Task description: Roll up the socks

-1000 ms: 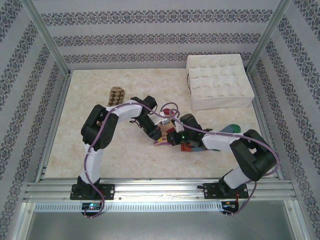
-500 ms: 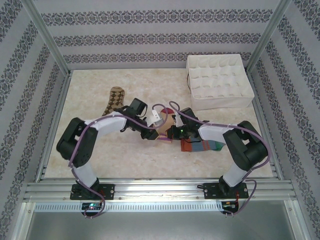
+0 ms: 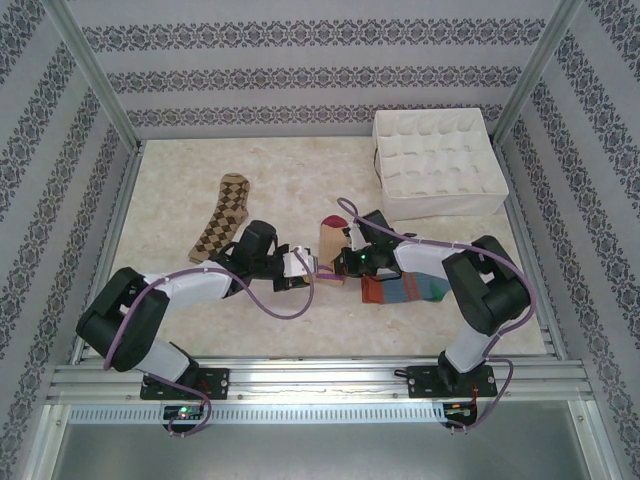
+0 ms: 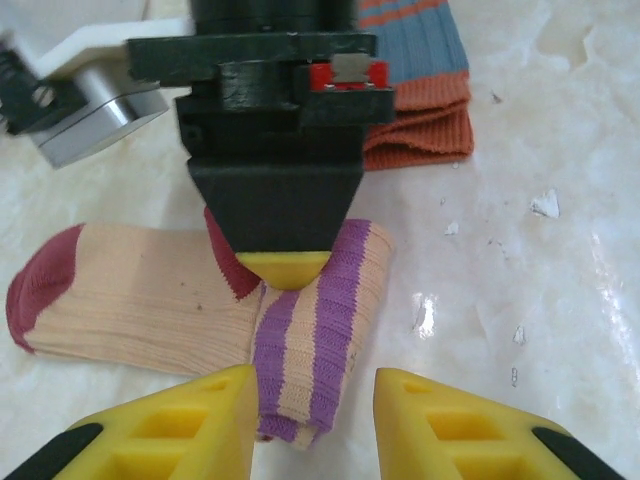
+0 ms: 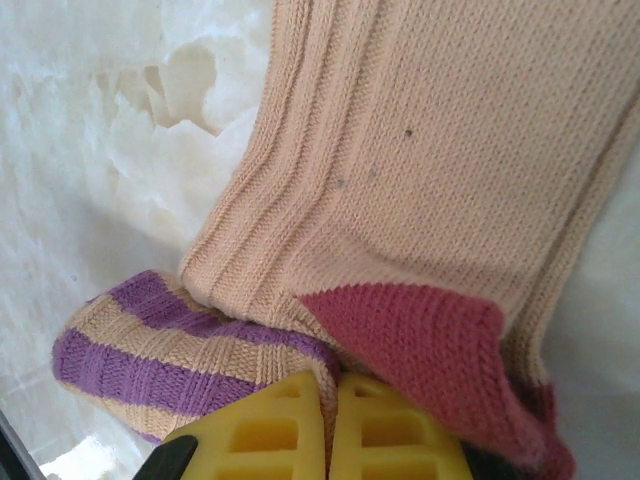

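The argyle sock [image 3: 222, 215] lies flat and untouched at the left of the table [image 3: 195, 322]; a second ago the left arm hung over most of it. That arm's elbow has since swung out toward the near edge. The left gripper [image 4: 312, 385], clamped a moment ago, has parted its jaws partway. They now hover near the purple-striped cuff [image 4: 310, 330] of the peach sock [image 3: 328, 238] without squeezing it.

The peach sock itself, bunched between the two grippers a second ago, is now stretched out in the middle of the table with its red toe [image 3: 336, 218] pointing away. The right gripper [image 5: 328, 400] stays pinched shut on it beside the red heel [image 5: 420, 340]. The striped sock [image 3: 410, 290] lies flat just to the right, and the white box [image 3: 437, 165] stands beyond.

I judge this sock is only laid out. No sock is rolled yet.
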`<state>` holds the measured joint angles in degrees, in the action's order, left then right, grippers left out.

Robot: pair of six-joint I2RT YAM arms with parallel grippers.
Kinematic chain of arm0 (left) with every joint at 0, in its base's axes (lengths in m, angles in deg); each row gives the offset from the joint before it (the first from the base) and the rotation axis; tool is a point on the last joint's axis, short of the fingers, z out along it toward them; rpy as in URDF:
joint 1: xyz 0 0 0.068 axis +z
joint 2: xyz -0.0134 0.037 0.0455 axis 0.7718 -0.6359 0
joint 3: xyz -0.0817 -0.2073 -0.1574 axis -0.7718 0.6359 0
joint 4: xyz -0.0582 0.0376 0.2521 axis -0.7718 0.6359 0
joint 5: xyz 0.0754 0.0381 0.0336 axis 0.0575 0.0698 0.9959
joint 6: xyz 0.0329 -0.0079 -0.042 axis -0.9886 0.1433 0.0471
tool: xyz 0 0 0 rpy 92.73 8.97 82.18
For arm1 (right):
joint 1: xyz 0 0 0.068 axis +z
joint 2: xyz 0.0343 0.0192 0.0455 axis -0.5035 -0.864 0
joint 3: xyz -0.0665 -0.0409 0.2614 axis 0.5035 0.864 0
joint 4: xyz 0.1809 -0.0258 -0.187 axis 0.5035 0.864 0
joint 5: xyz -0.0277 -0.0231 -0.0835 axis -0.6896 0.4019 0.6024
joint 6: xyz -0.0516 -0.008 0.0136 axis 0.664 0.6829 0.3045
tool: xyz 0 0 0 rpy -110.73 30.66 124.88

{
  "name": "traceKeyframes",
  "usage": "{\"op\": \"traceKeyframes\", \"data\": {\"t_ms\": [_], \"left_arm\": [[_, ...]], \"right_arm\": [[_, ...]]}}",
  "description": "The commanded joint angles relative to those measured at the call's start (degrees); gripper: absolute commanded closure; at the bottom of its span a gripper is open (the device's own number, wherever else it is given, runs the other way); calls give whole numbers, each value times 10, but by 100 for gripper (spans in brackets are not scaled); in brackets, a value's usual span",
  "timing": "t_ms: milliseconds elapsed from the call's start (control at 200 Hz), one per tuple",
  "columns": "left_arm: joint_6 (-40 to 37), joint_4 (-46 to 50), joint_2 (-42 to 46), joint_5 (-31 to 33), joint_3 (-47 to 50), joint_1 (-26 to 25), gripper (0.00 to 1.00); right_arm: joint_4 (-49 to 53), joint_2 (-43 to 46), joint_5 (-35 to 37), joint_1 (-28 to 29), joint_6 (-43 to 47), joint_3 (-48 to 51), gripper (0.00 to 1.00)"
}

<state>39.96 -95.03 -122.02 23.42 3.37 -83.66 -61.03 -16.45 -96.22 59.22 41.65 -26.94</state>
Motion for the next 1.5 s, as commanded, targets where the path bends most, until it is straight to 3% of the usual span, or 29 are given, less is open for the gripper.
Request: {"op": "traceKeyframes", "data": {"t_ms": [0,320,854,934,1049,1184,1254,1494], "left_arm": [[-113,11,-10,42,-15,-30,64],[-158,-27,-80,134,-27,-62,55],[-164,-53,-145,164,-44,-62,56],[-164,-38,-149,162,-51,-62,62],[-156,16,-149,152,-71,-62,80],[-128,108,-145,142,-105,-62,100],[-140,157,-150,128,-124,-62,100],[-95,317,-190,77,-231,-56,100]], "right_arm": [[82,-41,31,-7,20,16,100],[90,-52,11,-11,28,11,100],[109,-77,-38,-14,61,-7,100],[113,-78,-45,-14,68,-10,100],[108,-66,-57,-16,75,-11,96],[75,-27,-62,-28,61,2,71],[57,-1,-55,-39,48,13,61],[33,87,-61,-84,14,35,59]]}}
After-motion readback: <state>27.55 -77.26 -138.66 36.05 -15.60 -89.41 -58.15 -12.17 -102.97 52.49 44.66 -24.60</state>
